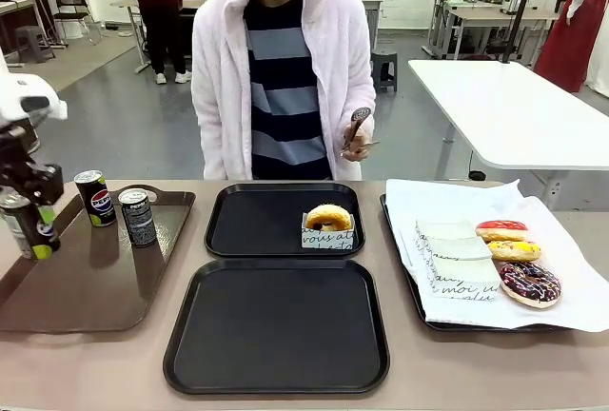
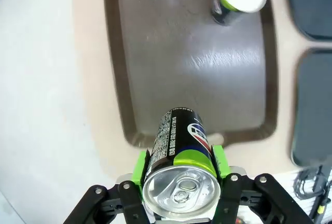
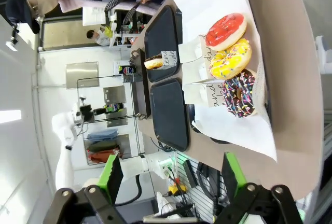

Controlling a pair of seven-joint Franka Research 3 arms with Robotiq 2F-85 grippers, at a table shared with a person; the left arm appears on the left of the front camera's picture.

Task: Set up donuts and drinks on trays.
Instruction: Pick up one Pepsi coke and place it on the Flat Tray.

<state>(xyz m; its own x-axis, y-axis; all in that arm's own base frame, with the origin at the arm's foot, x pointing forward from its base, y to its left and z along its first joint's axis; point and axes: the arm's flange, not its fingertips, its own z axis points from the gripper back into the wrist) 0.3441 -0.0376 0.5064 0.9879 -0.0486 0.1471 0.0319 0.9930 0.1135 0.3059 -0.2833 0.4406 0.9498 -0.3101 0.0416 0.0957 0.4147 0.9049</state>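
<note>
Black trays sit mid-table, near tray (image 1: 276, 325) before far tray (image 1: 238, 225), which holds one sleeved donut (image 1: 328, 225); paper-lined tray (image 1: 411, 289) carries three iced donuts (image 1: 514, 250); brown tray (image 1: 86, 297) bears two cans (image 1: 139, 217); left gripper (image 2: 179, 164) clamps a Pepsi can (image 2: 181, 141) above its rim; right gripper (image 3: 172, 177) gapes wide, holding nothing.

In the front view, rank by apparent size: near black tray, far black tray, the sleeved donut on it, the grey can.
1. near black tray
2. far black tray, smaller-looking but farther off; they may match
3. sleeved donut and grey can look alike: donut wider, can taller, so no ranking
</note>
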